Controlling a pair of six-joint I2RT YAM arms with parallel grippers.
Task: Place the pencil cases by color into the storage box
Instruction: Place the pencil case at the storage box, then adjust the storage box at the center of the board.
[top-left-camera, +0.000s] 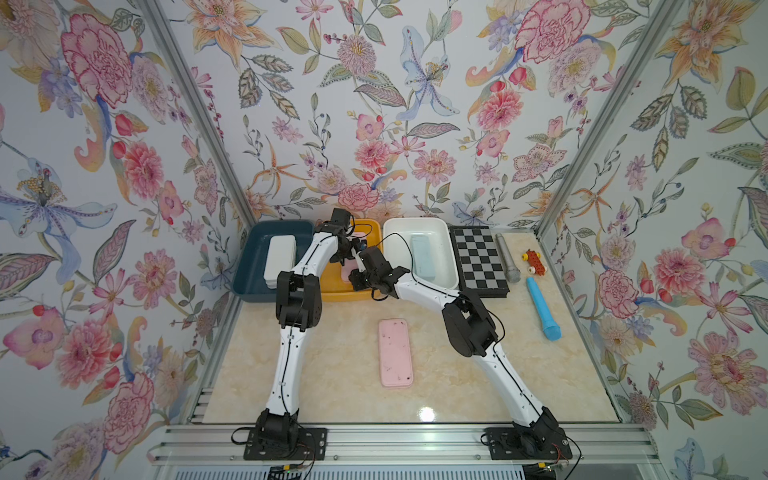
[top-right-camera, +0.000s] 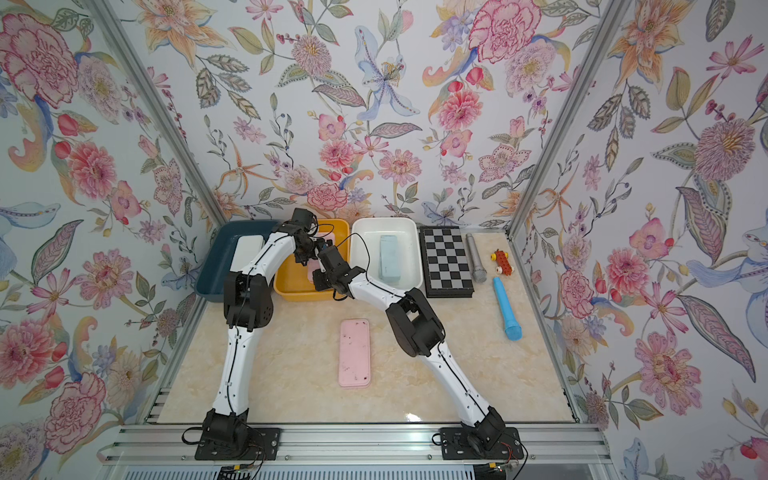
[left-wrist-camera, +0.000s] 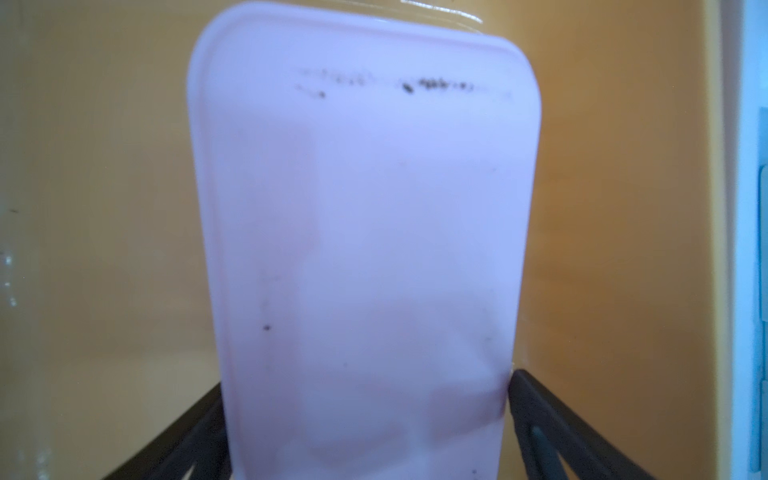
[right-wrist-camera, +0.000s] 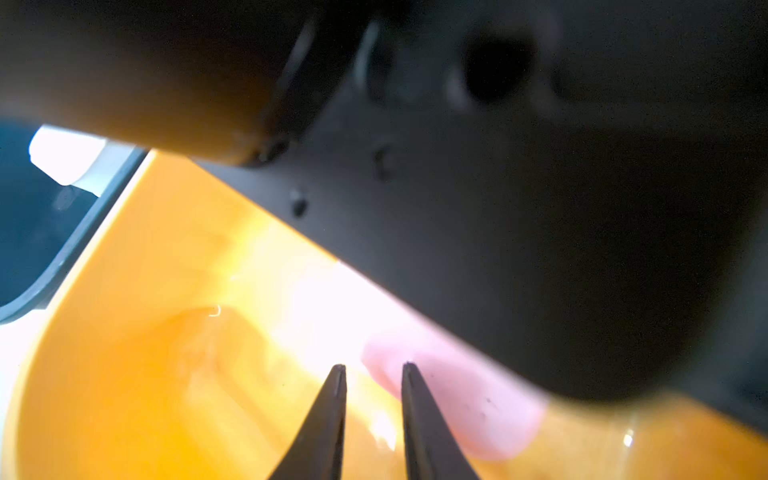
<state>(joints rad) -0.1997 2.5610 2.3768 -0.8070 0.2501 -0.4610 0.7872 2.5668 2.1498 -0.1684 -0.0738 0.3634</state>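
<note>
When I count the pencil cases, I find four that show. One white pencil case (top-left-camera: 280, 257) is in the dark blue bin (top-left-camera: 245, 270). One light blue pencil case (top-left-camera: 423, 255) is in the white bin (top-left-camera: 397, 245). One pink pencil case (left-wrist-camera: 365, 249) is in the yellow bin (top-left-camera: 349, 296). One other pink pencil case (top-left-camera: 395, 353) lies flat on the tabletop (top-left-camera: 332, 374), between my two arms. The white one looks thick, and I cannot tell if it is more than one.

That makes three bins, side by side at the far edge. To the right of them I see one chessboard (top-left-camera: 478, 262), one grey microphone (top-left-camera: 507, 257), one blue microphone (top-left-camera: 542, 309) and one little red toy car (top-left-camera: 534, 262).

My left arm (top-left-camera: 291, 332) goes up from its base, bends at the elbow by the dark blue bin, and dips into the yellow bin. My right arm (top-left-camera: 498, 357) leans over to the left, and its wrist hangs over the near part of the same yellow bin. The two wrists are very close together there.

My left fingers (left-wrist-camera: 524, 390) are spread as wide as the pink pencil case. They stand open at its two long sides, one finger on each side, above the yellow floor of the bin.

My right fingers (right-wrist-camera: 328, 424) are partly open, with a small gap between them. They point down into the yellow bin. The rounded end of the pink pencil case is just beside their tips, but I cannot tell if they touch it.
</note>
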